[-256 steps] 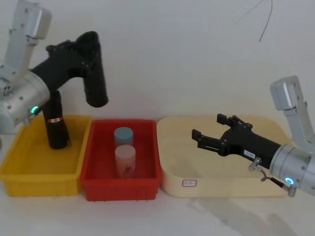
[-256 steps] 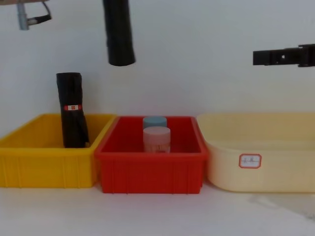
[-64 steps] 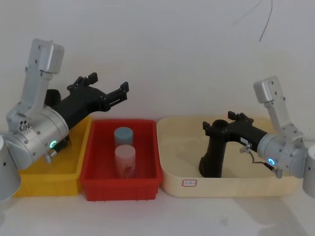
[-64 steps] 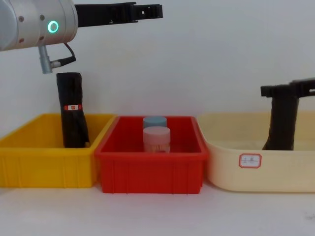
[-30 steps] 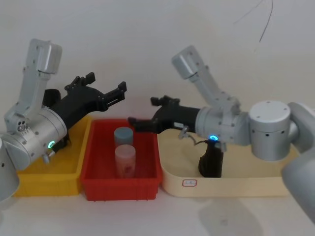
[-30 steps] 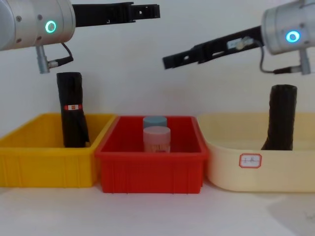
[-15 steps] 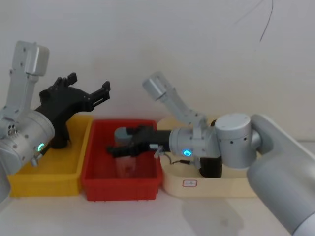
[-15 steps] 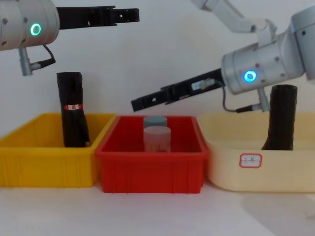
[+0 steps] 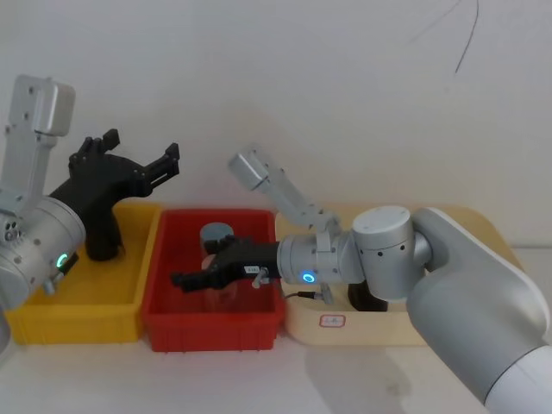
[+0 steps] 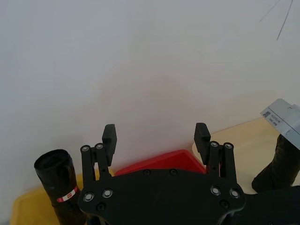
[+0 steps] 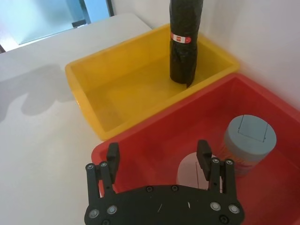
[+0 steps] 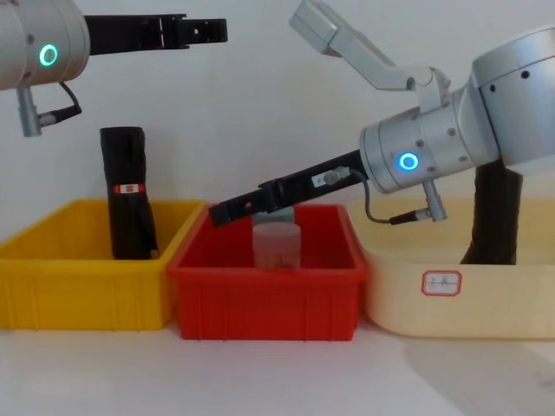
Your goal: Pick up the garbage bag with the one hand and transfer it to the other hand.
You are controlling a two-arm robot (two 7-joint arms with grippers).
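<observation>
Right gripper, on the arm with the blue ring, reaches low across the red bin with its fingers spread wide and empty, just above a pale jar. Left gripper, on the arm with the green ring, hangs high over the yellow bin, also wide and empty. The garbage bag stands upright in the cream tub, apart from both grippers. A labelled black roll leans in the yellow bin.

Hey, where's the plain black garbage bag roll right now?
In the chest view, the garbage bag stands upright in the cream tray on the robot's right, just behind the right arm.
</observation>
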